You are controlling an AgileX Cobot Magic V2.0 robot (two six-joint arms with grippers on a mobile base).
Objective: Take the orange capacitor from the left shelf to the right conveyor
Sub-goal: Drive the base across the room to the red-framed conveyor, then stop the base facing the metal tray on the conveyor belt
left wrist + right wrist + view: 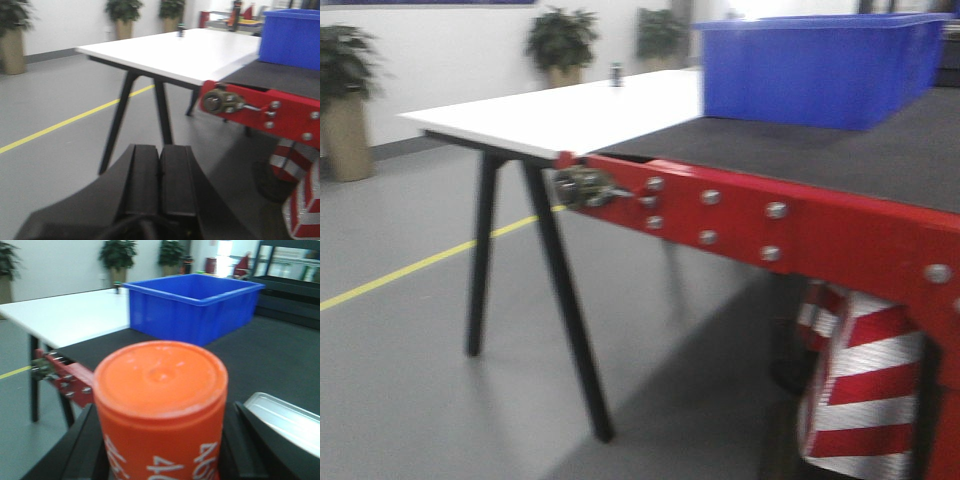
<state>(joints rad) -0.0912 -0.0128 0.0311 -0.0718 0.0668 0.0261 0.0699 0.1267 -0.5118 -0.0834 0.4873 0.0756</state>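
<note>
1. Far left, bkgd: potted plant (342, 95) in a tan pot by the wall. Two more plants (562, 42) stand further along the same wall.
2. Yellow floor line (420, 265) runs diagonally across the grey floor twd the table legs.
3. White table (570, 115) on black splayed legs (565, 300). A small dark obj (616, 73) stands near its far edge, too small to ID. The table's right edge meets the conveyor's end.
4. Low, off the belt: left gripper (160, 185), black fingers pressed flat together w/ nothing btw them. It hangs over the floor, facing the table legs.
5. The right conveyor (800, 225) has a red frame w/ silver bolts and a brass-coloured fitting (582, 187) at the frame's left corner. The dark grey belt (880, 150) lies on top.
6. Blue bin (815, 70) sits on the belt at its left end, by the table seam.
7. The orange capacitor (160, 385) is upright, w/ white digits on its side and a flat top w/ a small centre mark.
   - The right gripper (162, 440) is clamped on it, one black finger (80, 450) on each side.
   - It's over the belt's near edge, well short of the red frame's left corner, w/ the bin beyond it.
   - Base hidden, so can't tell if it touches the belt.
8. Just right of the capacitor: shiny metal tray (285, 420) on the belt, only a corner in view.
9. Under the frame, right side: red/white striped panel (865, 390).
</note>
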